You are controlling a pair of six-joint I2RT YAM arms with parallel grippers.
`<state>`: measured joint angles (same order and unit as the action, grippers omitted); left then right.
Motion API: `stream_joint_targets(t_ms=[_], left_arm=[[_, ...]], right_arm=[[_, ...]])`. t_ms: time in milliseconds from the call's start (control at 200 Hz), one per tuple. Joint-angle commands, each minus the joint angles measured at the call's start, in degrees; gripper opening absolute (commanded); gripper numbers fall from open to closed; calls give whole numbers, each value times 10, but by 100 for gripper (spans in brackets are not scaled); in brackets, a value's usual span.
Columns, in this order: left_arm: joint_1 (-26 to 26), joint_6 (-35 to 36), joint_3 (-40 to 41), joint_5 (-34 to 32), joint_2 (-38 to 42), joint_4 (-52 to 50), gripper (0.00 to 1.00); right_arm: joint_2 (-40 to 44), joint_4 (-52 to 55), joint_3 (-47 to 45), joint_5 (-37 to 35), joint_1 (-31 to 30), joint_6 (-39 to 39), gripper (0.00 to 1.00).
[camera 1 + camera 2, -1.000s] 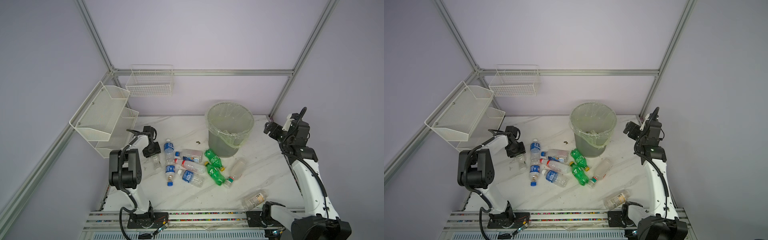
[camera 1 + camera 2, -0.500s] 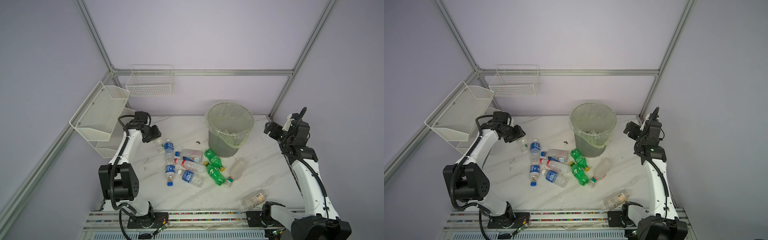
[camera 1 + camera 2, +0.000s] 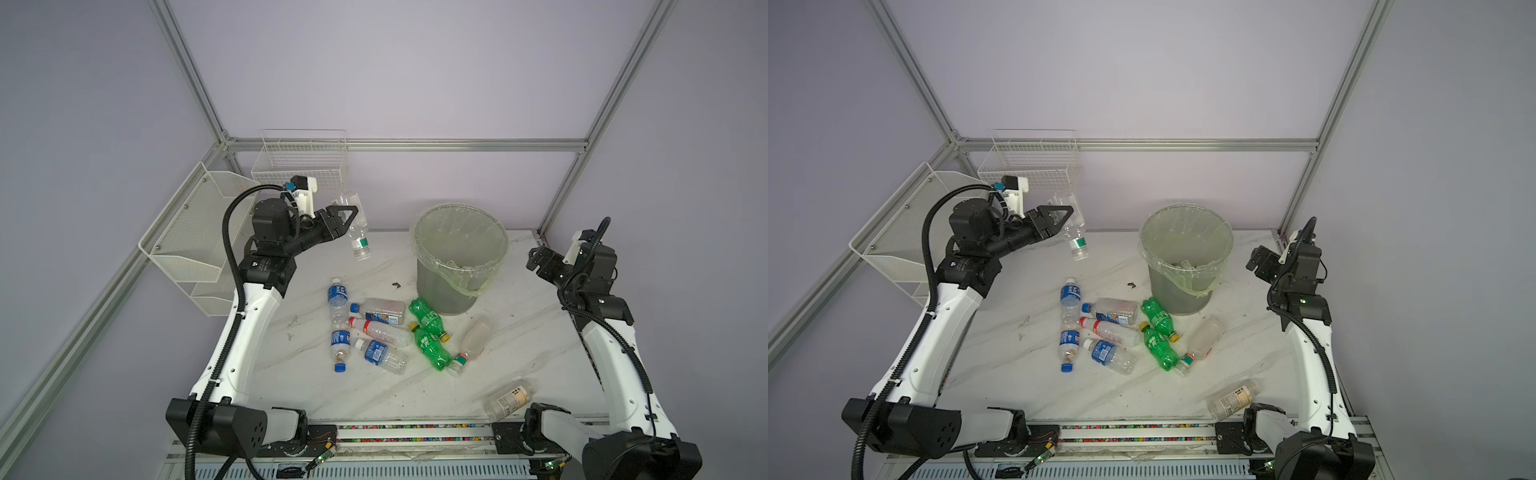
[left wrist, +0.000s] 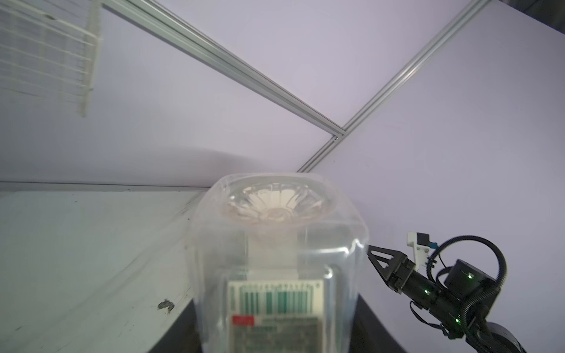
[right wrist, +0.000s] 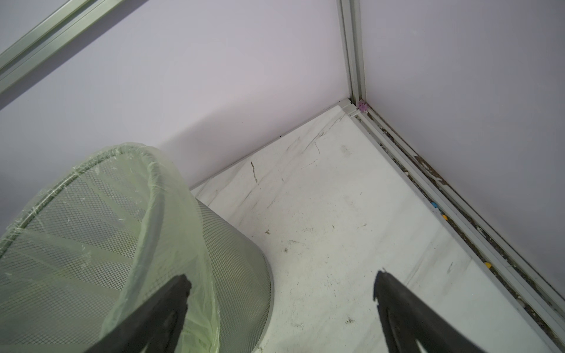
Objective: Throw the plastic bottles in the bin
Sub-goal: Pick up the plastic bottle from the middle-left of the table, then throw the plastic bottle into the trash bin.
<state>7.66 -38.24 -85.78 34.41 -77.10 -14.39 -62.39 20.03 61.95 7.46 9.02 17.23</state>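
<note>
Your left pincer [image 3: 348, 217] clamps a clear, white-capped plastic bottle [image 3: 358, 237] aloft; your right pincer [image 5: 281, 279] gapes beside the round grey-green bag-lined bin [image 3: 440, 287].

A robotics lab cell is showing here: aluminium framing [image 3: 407, 144] and lilac panels [image 3: 395, 75] are enclosing a tabletop [image 3: 332, 395] carrying robot arms [image 3: 249, 332].
</note>
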Motion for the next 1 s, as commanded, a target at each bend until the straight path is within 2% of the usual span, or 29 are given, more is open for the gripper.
stream_joint_targets(t_ms=[0, 185, 325, 510, 650, 760, 805, 900, 975, 985, 995], left_arm=[[33, -1, -36, 16, -26, 54, 54], [77, 14, -43, -22, -34, 83, 52], [110, 16, -61, -28, -72, 84, 51], [121, 32, -74, -57, -71, 75, 51], [134, 60, -185, -62, -126, 14, 51], [163, 49, -275, -77, -192, 5, 52], [180, 46, -325, -86, -230, -8, 57], [205, 57, -477, -95, -333, -91, 80], [214, 62, -594, -85, -406, -153, 85], [216, 59, -604, -85, -411, -157, 88], [217, 56, -613, -86, -415, -159, 97]], right_arm=[[16, -16, -7, -2, 3, -7, 97], [34, -21, -13, -8, 3, -9, 97], [31, -28, -10, -6, 3, -7, 97], [25, -28, -10, 1, 3, -2, 97], [28, -27, -10, -3, 4, -5, 97], [30, -26, -9, -6, 3, -6, 97], [31, -26, -10, -8, 3, -5, 97], [35, -26, -11, -11, 3, -6, 97], [36, -25, -10, -9, 3, -6, 97], [37, -25, -10, -8, 3, -6, 97], [37, -24, -10, -8, 3, -6, 97]])
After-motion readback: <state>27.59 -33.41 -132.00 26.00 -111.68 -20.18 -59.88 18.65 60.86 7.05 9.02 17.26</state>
